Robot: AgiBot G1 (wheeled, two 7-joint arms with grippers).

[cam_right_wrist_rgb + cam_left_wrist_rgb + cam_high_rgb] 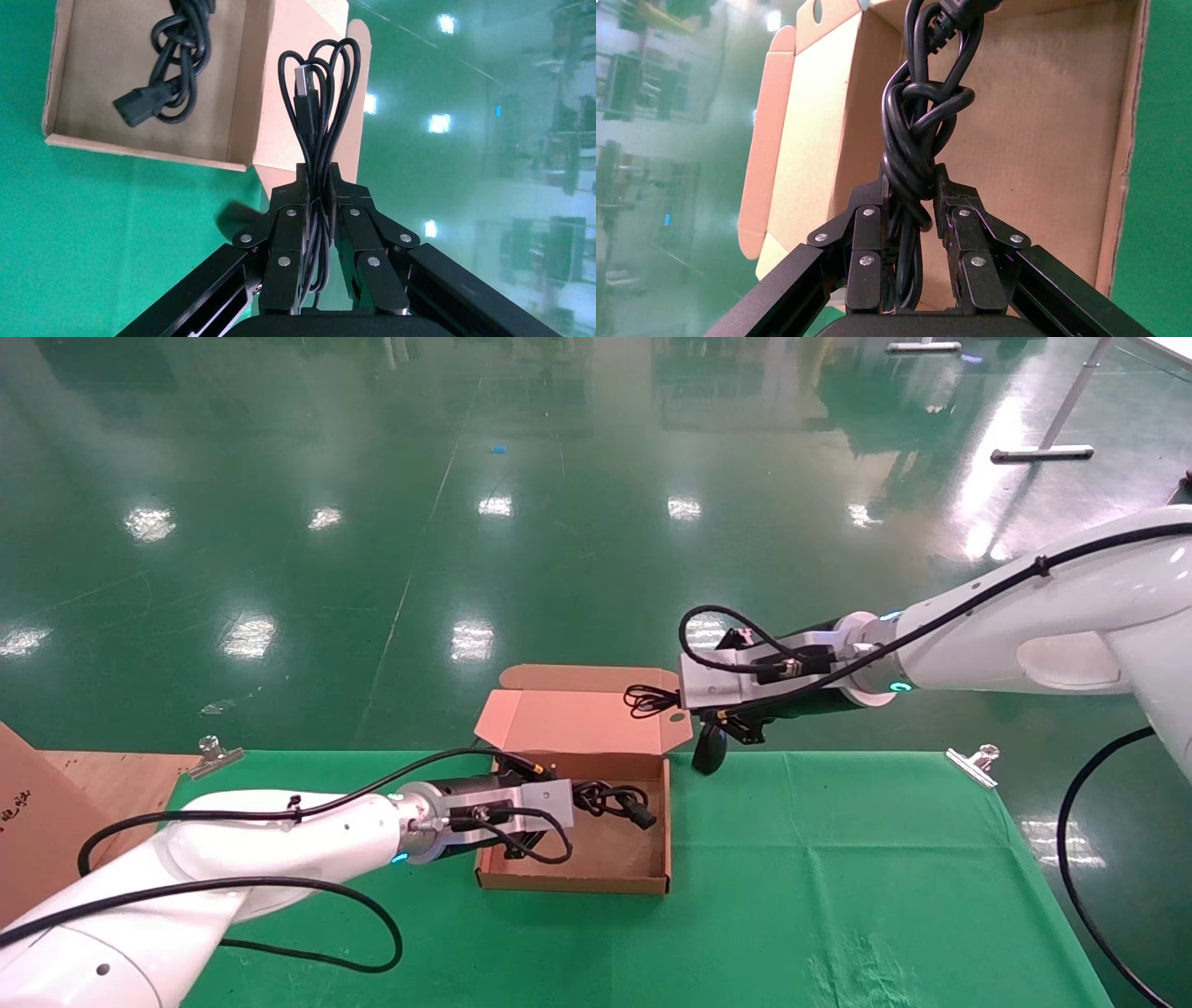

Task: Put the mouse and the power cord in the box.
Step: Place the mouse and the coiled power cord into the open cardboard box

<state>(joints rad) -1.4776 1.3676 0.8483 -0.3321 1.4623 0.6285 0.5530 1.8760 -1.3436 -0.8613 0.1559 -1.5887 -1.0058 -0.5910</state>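
Clamping the power cord (916,133) over the box (596,868), the left gripper (910,203); the right gripper (320,189) pinches the mouse (710,749) cable beside the box.

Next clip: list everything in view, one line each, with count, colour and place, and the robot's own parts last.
box: 1, brown cardboard, lid open, on the green cloth near its far edge.
power cord: 1, black, knotted bundle, over the open box and clamped in the left gripper.
mouse: 1, black, hanging just past the box's right side, its thin cable pinched in the right gripper.
table cloth: 1, green, covers the table.
metal clips: 2, silver, at the cloth's far corners.
cardboard sheet: 1, brown, at the left edge.
left gripper: 1, black fingers, above the box, shut on the cord.
right gripper: 1, black fingers, beside the lid, shut on the mouse cable.
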